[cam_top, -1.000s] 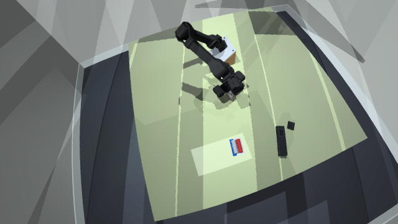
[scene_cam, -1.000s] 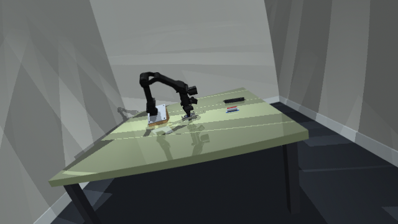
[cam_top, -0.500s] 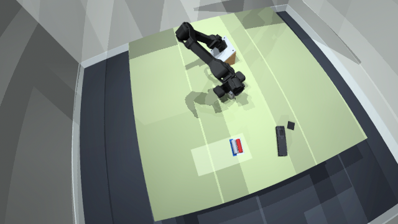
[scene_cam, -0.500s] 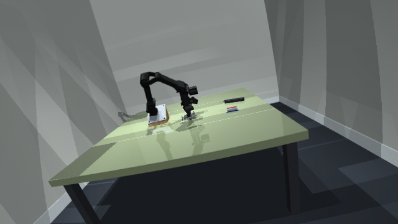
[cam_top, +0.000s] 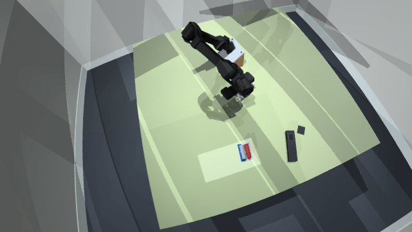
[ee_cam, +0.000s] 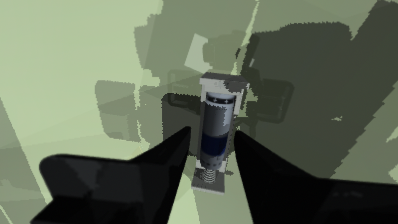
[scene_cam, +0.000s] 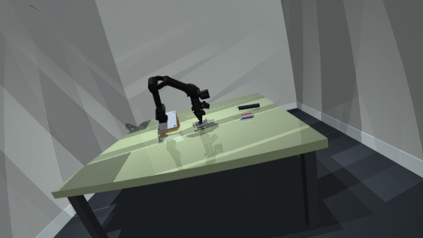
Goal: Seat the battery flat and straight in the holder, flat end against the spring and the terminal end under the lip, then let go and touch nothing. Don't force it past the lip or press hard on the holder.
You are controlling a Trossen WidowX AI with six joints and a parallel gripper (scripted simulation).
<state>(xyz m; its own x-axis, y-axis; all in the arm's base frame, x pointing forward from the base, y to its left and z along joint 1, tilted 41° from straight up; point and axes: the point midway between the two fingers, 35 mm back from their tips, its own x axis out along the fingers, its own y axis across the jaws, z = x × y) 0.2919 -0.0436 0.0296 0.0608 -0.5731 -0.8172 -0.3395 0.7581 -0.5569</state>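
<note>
The battery (ee_cam: 215,122), grey with a dark blue band, lies lengthwise in the pale grey holder (ee_cam: 207,188) in the wrist view. Its plus-marked end faces the far end wall; whether the terminal is under the lip is unclear. Its other end faces the coiled spring (ee_cam: 209,175) and appears to meet it. The battery looks roughly in line with the holder; its height inside cannot be judged. My gripper (ee_cam: 212,133) (cam_top: 239,97) (scene_cam: 200,123) is open, one black finger on each side of battery and holder, with visible gaps. In the top and exterior views the holder is small under the gripper.
A blue item (cam_top: 239,153) with grey and red cylinders lies on a pale rectangle (cam_top: 215,167). A black remote (cam_top: 291,146) (scene_cam: 248,106) lies beside a small dark square piece (cam_top: 300,129). The arm stands on a white plate (cam_top: 238,51) over a brown block (cam_top: 240,60).
</note>
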